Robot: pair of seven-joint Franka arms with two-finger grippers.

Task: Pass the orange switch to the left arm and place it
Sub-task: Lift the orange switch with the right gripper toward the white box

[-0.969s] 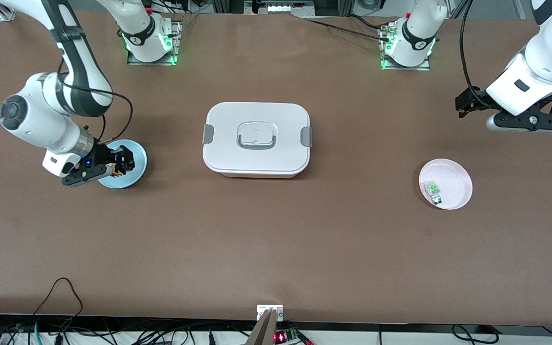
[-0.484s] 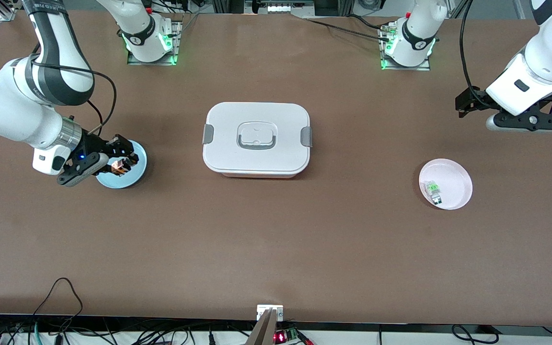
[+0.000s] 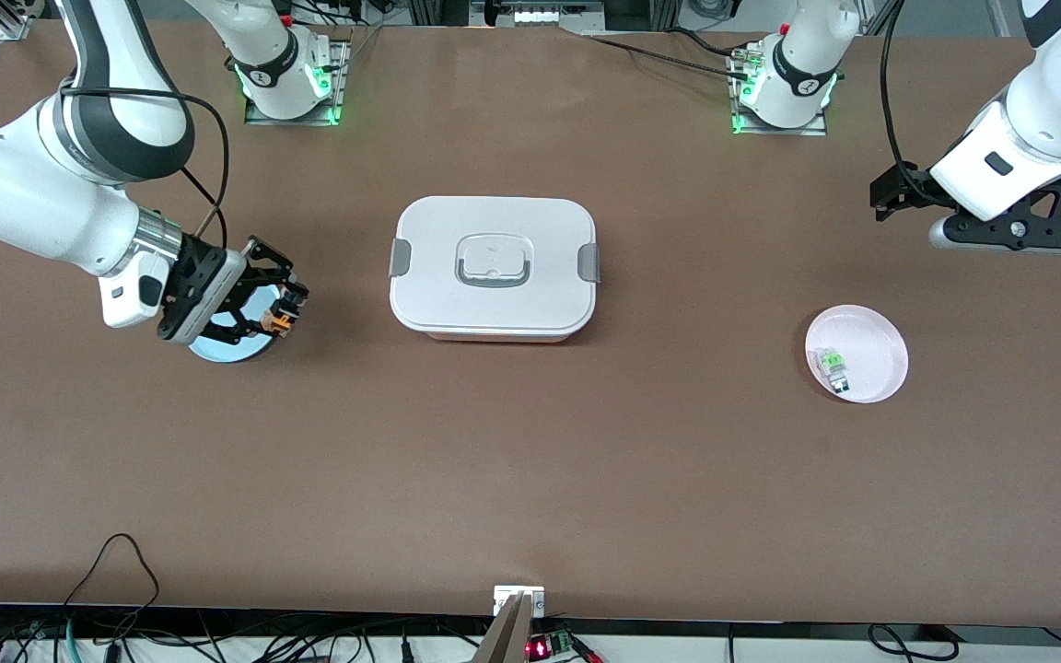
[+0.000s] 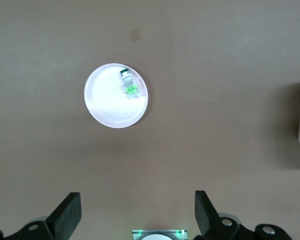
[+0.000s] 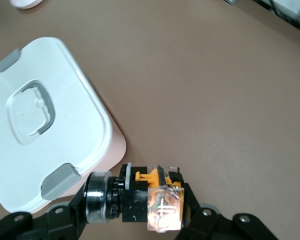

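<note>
Your right gripper [image 3: 280,310] is clamped on the tiny black orange-capped switch [image 3: 283,319], beside the white lidded plastic box [image 3: 493,267]. It looks light, rigid and slippery: pinch its flat black body. Left gripper [image 4: 135,215] waits, fingers apart.

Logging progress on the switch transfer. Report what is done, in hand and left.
Done: the right gripper is shut on the orange switch, lifted above the blue plate. In hand: carrying it near the box. Left: handover to the left gripper, which waits open above the pink plate.
</note>
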